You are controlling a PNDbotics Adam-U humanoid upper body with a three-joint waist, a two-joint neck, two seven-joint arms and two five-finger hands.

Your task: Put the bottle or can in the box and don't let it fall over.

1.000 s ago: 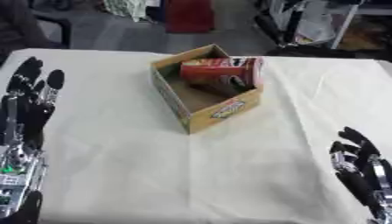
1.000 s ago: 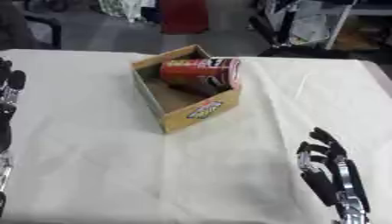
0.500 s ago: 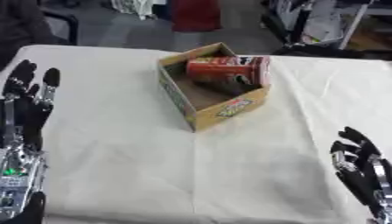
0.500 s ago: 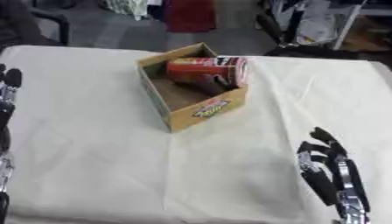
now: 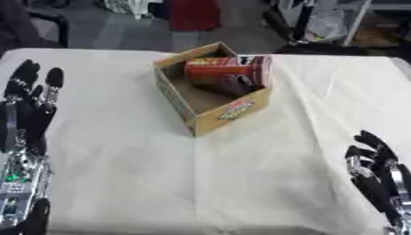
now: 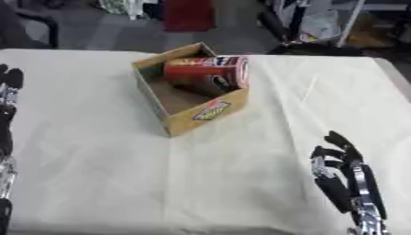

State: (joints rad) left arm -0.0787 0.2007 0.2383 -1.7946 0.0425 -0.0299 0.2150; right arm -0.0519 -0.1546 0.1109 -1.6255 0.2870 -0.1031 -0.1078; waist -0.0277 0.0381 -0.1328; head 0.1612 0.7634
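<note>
**A:** Where is the can (image 5: 229, 73), and how much room surrounds it?

**B:** The red can lies on its side in the far end of the cardboard box (image 5: 210, 120), its body raised above the box's rim and its end leaning on the far right wall. The box sits skewed on the table (image 5: 120, 151), one corner pointing toward the robot. The near half of the box floor is bare. Wide stretches of pale cloth lie open to the left, right and near side of the box; the table's far edge runs just behind it, and the near edge shows at the bottom of the left eye view.

**A:** What differs from a second ago?

**B:** Very little. The can keeps the same tipped pose in the box. The whole picture has slid a touch, which reads as head movement rather than the box travelling. Both hands sit where they were.

**A:** And the hands themselves?

**B:** The left hand (image 5: 28, 108) rests at the left edge, well apart from the box, fingers straight and pointing away from the robot, slightly fanned, holding nothing. The right hand (image 6: 345, 176) rests near the lower right corner, fingers up and relaxed, perhaps a little bent at the tips, though the blur makes that hard to judge. It too holds nothing and is well apart from the box.
</note>
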